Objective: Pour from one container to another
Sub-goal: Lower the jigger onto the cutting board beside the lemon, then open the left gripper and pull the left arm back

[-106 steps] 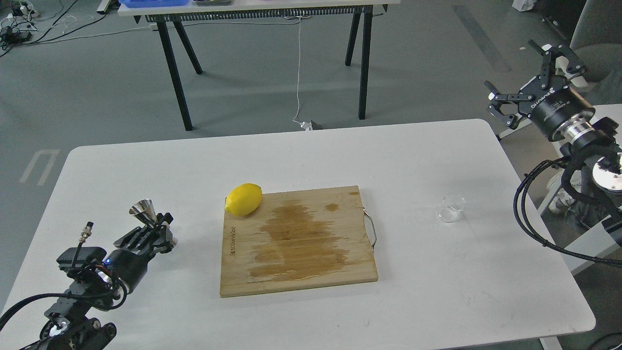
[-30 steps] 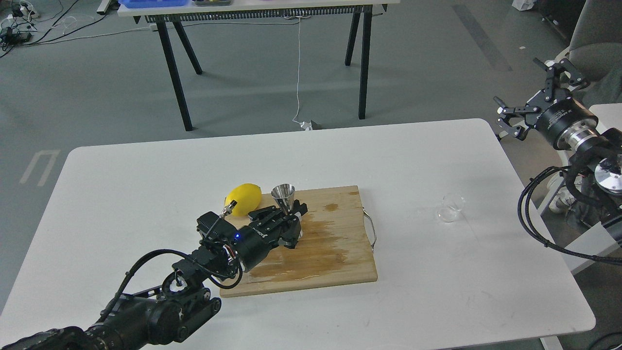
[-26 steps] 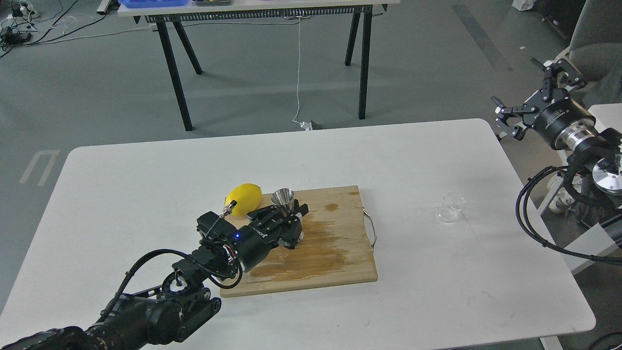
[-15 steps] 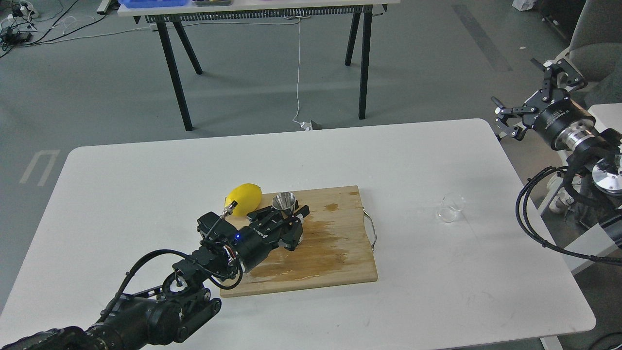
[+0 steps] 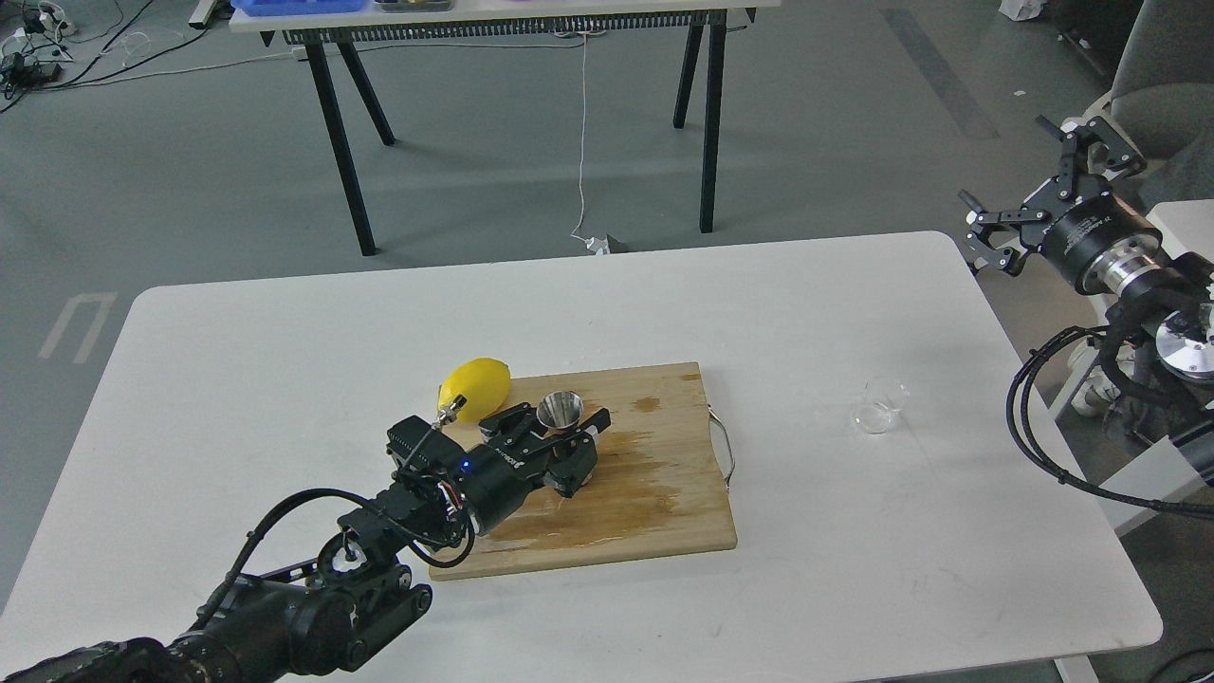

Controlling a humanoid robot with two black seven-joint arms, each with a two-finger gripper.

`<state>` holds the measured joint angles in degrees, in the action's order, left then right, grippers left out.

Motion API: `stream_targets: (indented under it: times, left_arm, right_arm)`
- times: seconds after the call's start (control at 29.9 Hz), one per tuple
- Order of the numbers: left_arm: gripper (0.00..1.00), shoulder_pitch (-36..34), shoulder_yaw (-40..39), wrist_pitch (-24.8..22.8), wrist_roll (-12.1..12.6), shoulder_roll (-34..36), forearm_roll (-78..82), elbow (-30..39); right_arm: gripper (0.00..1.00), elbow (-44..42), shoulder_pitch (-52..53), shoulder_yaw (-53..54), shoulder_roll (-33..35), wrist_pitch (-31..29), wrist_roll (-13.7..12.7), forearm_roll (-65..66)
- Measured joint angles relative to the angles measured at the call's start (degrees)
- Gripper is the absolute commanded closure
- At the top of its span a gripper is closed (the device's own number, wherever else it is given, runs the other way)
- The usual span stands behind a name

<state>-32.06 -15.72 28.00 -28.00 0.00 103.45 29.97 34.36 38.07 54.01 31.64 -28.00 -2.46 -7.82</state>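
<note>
The steel jigger [image 5: 560,410] stands upright on the wooden cutting board [image 5: 654,493], just right of the lemon. My left gripper [image 5: 558,427] lies low over the board with its fingers spread on either side of the jigger, looking open with a small gap on each side. The small clear glass cup [image 5: 880,405] sits on the white table to the right of the board, with nothing near it. My right gripper [image 5: 1024,180] hangs open in the air beyond the table's right edge, well above and right of the cup.
A yellow lemon [image 5: 475,388] rests at the board's back left corner, close to my left gripper. The board has a wet stain and a metal handle [image 5: 726,451] on its right side. A black-legged table [image 5: 512,19] stands on the floor behind.
My left arm carried the jigger from the table's left side onto the board, lowered it, and its fingers have now spread apart. The right gripper barely shifted.
</note>
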Motion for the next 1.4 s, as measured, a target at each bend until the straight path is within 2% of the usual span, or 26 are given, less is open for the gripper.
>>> stream_targets:
  times: [0.27, 0.53, 0.84, 1.17, 1.4]
  left_arm:
    - [0.07, 0.8, 0.17, 0.0, 0.0, 0.0, -0.08, -0.11]
    - [0.07, 2.05, 0.17, 0.0, 0.0, 0.0, -0.18, -3.14]
    - [0.06, 4.89, 0.17, 0.0, 0.0, 0.0, -0.01, -3.37]
    - [0.06, 6.05, 0.17, 0.0, 0.0, 0.01, 0.12, -1.97]
    - [0.06, 5.84, 0.1, 0.0, 0.0, 0.71, 0.13, 2.08]
  right_arm:
    - [0.01, 0.01, -0.5, -0.02, -0.06, 0.0, 0.0, 0.0]
    - [0.01, -0.15, -0.74, -0.07, -0.85, 0.0, 0.07, 0.0]
    - [0.01, -0.34, -0.99, -0.19, -1.91, 0.0, 0.18, 0.09]
    - [0.01, -0.35, -1.5, -0.14, -1.99, 0.0, 0.26, 0.09]
    - [0.01, -0.35, -1.59, -0.08, -1.99, 0.0, 0.31, 0.09]
